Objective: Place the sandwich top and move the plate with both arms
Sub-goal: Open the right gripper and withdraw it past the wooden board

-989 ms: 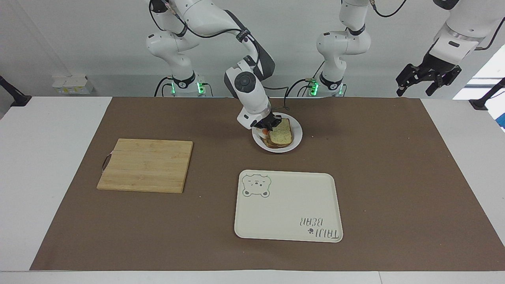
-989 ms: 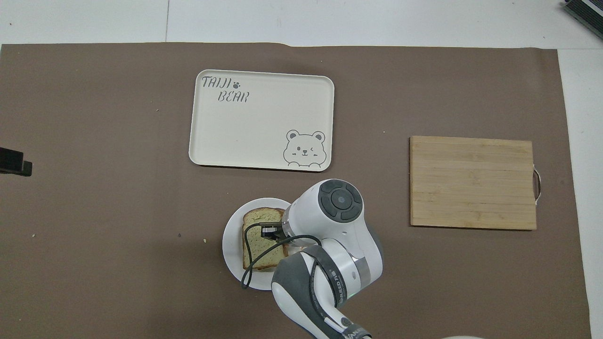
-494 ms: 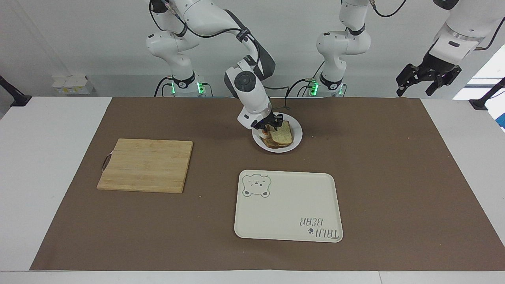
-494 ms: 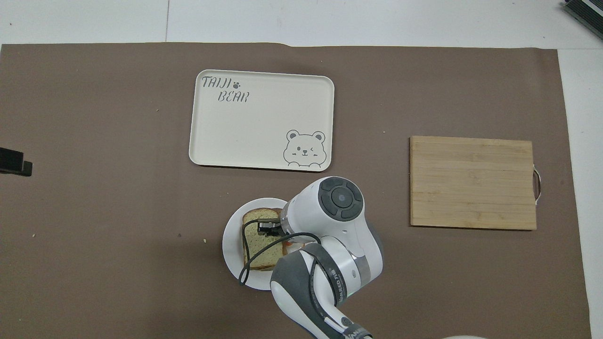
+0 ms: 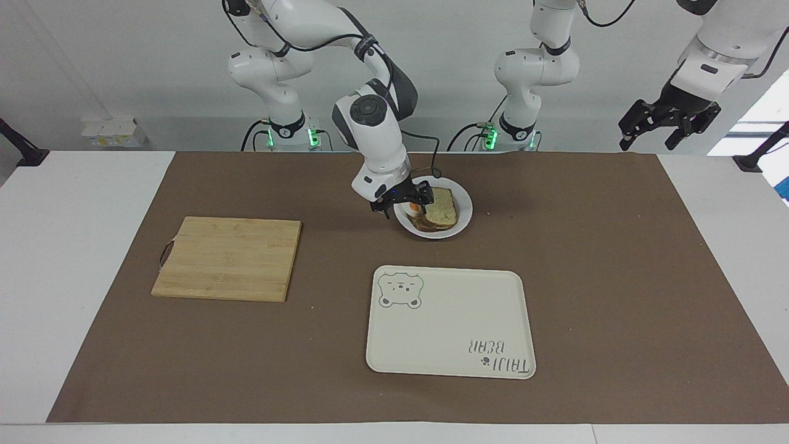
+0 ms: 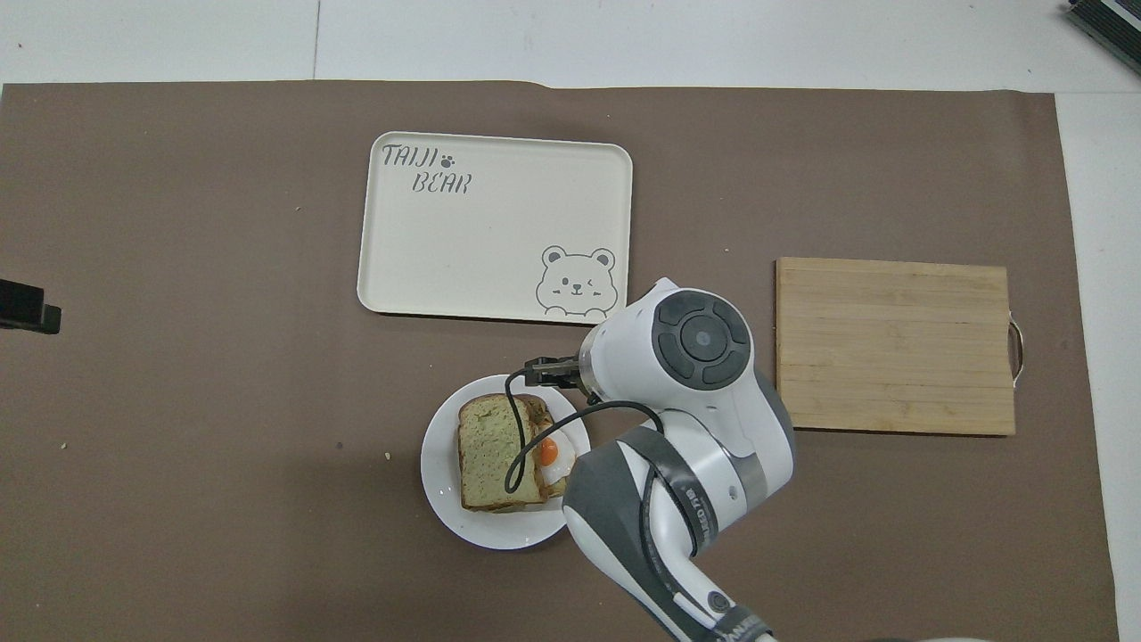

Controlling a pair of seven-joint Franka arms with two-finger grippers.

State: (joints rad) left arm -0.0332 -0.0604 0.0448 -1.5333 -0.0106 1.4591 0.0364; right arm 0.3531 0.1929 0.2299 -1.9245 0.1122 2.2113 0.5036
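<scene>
the sandwich top [image 5: 441,208] lies on the stack in the plate [image 5: 463,213], set a little askew — in the overhead view the fried egg [image 6: 550,452] peeks out along the edge toward the right arm's end of the table. the plate sits on the brown mat [image 5: 616,277], nearer to the robots than the bear tray [image 5: 450,320], with the cutting board [image 5: 228,258] well apart toward the right arm's end.

the right gripper [image 5: 397,201] hangs just over the plate's rim beside the sandwich, its fingers spread wide and holding nothing. the left gripper [image 5: 669,123] waits high above the left arm's end of the table, also spread wide and empty.

judging from this, the placing is done and the plate move is what remains. risks from here:

- the top slice is not square on the stack; a tilt or jerk of the plate could slide it off, or let the egg slip out.
- the plate is glossy and its rim shallow, so a pinch from one side alone could tip it — both grippers need to take the rim evenly.
- the right arm's black cable [image 6: 517,446] loops over the bread in the overhead view; whether it touches the bread cannot be told, but it might snag and drag the slice.
</scene>
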